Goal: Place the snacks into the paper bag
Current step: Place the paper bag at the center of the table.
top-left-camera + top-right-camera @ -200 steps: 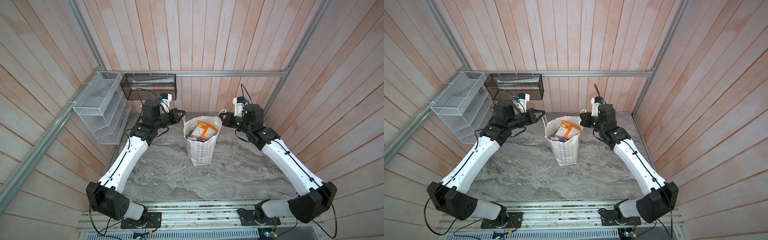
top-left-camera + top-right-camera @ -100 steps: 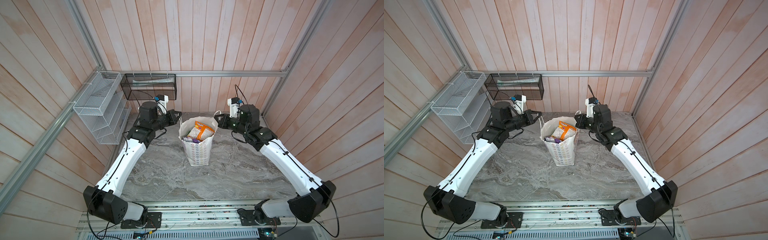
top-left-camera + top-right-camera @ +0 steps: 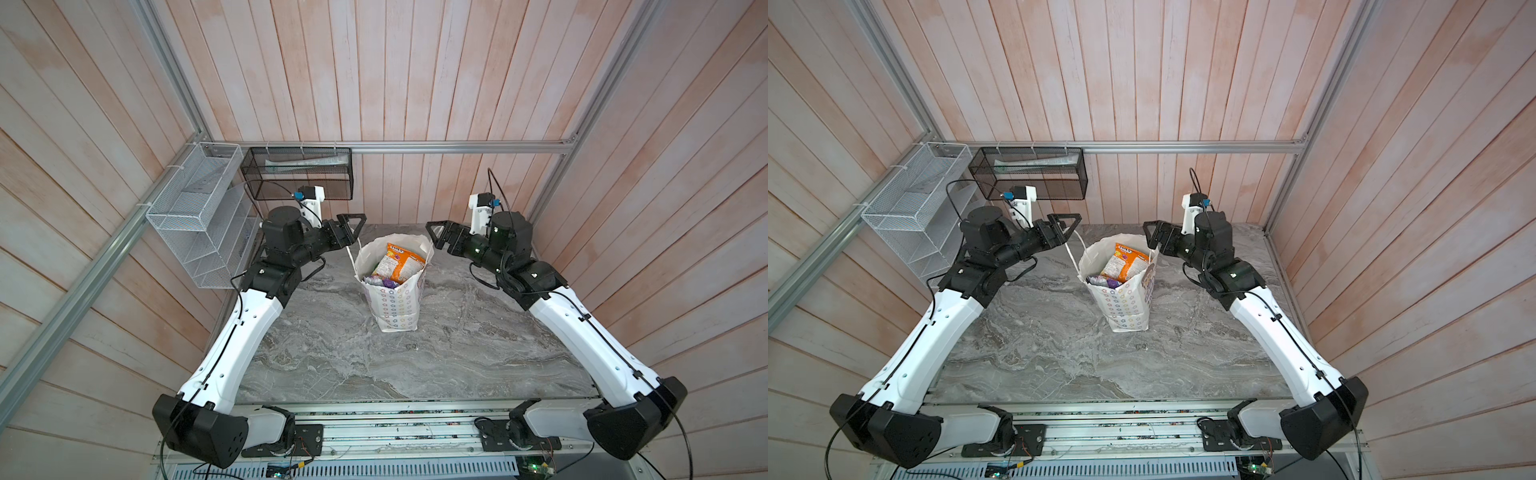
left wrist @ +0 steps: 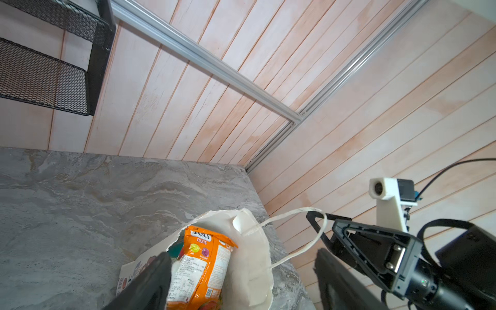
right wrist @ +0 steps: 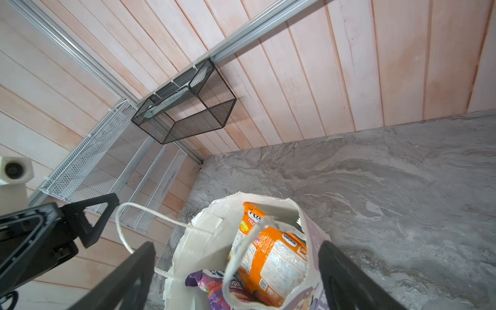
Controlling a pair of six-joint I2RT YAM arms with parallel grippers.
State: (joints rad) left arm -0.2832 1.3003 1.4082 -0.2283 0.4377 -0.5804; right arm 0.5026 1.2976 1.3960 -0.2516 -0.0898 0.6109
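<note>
— Where does the paper bag (image 3: 395, 305) stand?
— Upright, about the middle of the grey marble counter (image 3: 332, 365), well clear of the near edge, with its mouth gaping open.
— And the snacks?
— Inside it. An orange FOX'S pouch (image 3: 400, 262) leans up highest, with a purple pouch (image 3: 388, 283) lower beside it. Anything underneath is too hidden to name.
— The left gripper (image 3: 354, 229)?
— Just beside the bag's left rim, level with the mouth. Its fingers (image 4: 150, 281) are spread wide and hold nothing. The left cord handle (image 5: 158, 214) loops out loose, close to its tips.
— The right gripper (image 3: 434, 237)?
— Just beside the right rim, spread wide too. The right cord handle (image 5: 236, 255) droops slack between its fingers (image 5: 346, 273); I cannot tell whether it touches one.
— And beyond them?
— A black mesh basket (image 3: 299, 176) hangs on the back wall above the counter's far left corner. A white wire-mesh rack (image 3: 195, 226) hangs on the left wall.
</note>
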